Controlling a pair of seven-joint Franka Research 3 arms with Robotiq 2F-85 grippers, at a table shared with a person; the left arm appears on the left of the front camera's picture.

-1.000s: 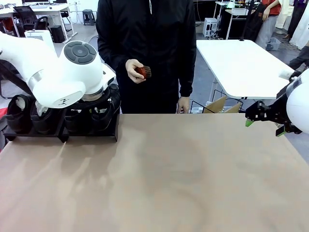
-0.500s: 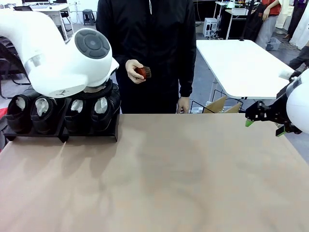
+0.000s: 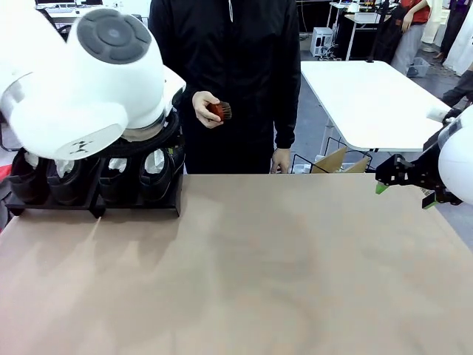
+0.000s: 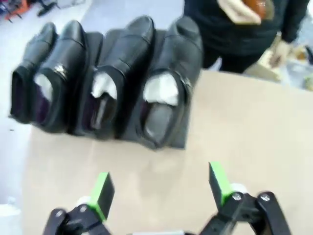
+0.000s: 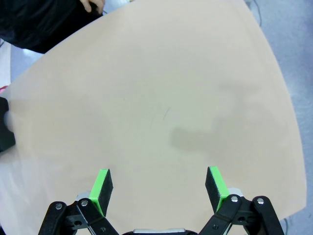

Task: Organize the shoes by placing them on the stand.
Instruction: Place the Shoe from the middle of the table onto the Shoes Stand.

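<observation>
since all four shoes (image 4: 112,83) already sit side by side on the stand (image 3: 137,201) at the table's (image 3: 244,274) far left corner, toes pointing away from the robot, the placing work looks finished and the step in hand reads as the retreat after the last set-down. white paper stuffing shows in at least three of them in the left wrist view; the leftmost shows it in the front view.

the left gripper (image 4: 161,188) hangs above bare tabletop on the robot's side of the stand, its green pads spread wide with nothing between them, clear of the nearest shoe. the right gripper (image 5: 159,188) is likewise spread and empty over the bare table on the other side, well apart from the stand. the person (image 3: 225,74) stands at the far edge holding a small reddish-brown object (image 3: 217,110) in one hand; what it is cannot be told.

as a judgement, the next move calls only for drawing the left arm clear without clipping the row, and perhaps a check that the rightmost shoe sits square on its platform.

against the earlier frames, the left arm has risen and come nearer the camera, uncovering the rightmost pair it was crouched over, and its jaws have gone from partly closed to fully spread. the right arm and the person have not shifted.
</observation>
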